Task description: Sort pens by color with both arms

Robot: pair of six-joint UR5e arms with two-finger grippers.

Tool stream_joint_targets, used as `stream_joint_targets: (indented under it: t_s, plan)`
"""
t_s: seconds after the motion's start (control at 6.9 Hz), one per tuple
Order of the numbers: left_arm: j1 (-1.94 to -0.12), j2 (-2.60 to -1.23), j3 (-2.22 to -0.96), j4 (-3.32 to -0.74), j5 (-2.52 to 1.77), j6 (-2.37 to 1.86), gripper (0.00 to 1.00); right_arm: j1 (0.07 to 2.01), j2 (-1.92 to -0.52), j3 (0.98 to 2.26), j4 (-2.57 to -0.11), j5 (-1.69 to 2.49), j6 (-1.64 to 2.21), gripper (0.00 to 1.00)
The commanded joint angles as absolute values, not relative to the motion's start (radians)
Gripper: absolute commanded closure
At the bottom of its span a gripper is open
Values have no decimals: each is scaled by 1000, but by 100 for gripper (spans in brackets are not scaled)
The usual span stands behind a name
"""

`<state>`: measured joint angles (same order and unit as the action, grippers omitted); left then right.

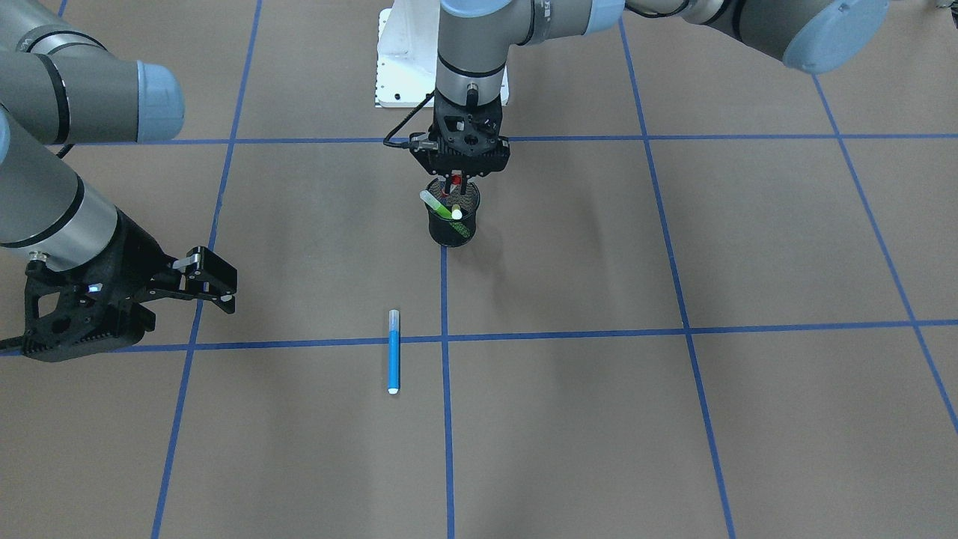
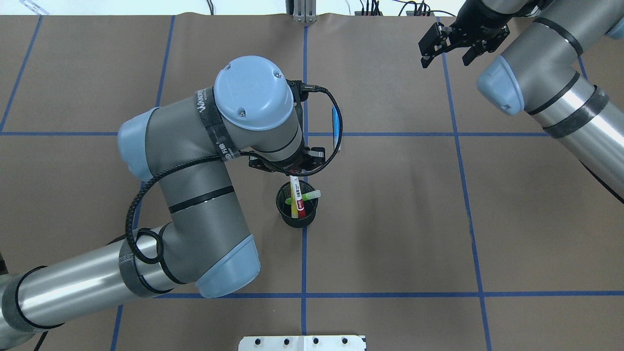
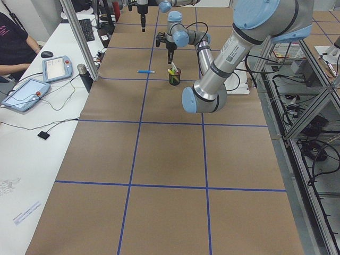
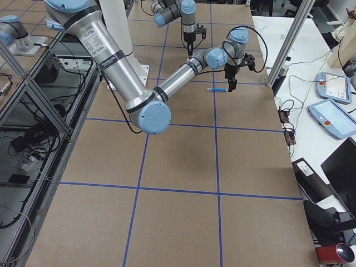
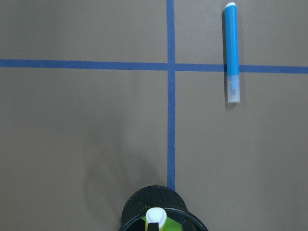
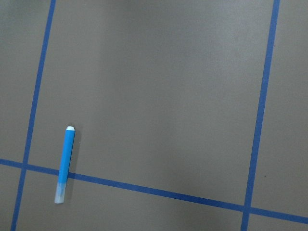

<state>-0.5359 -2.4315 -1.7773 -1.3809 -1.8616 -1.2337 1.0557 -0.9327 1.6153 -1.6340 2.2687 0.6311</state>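
Left gripper vertical over cup, seemingly pinching white pen; right gripper agape.

1. Bright, even light falls from above. The brown table is matte and shows no glare.
2. Shadows are soft: a faint smudge beside the mesh cup under the left gripper, and a thin dark edge along the blue pen out in front of it.
3. Pale sheen streaks the right arm behind the right gripper.
4. The white pen clamped in the left gripper is sharp in the overhead view, its print too small to read.
5. The left wrist view is dimmer, and the cup rim below that gripper is soft.
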Motion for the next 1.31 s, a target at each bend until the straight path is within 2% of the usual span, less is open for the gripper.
stream_joint_targets:
  t_s: [0.0,0.44,0.73,1.16]
  plan:
    - [-587,-2437,-1848,-1355,-1897,-1235,82,1057,-933,1615,-1635,2269,632,1]
    - [-701,-2460,-1827,-1441,-1905,-1247,82,1057,-934,1617,-1634,2269,632,1]
    - [-741,-2480,-1587,-1739,-1895,-1297,82,1058,-939,1624,-1634,2270,630,1]
    - [-758,-2606,-1273,-1964,-1748,-1324,82,1061,-946,1634,-1635,2273,632,1]
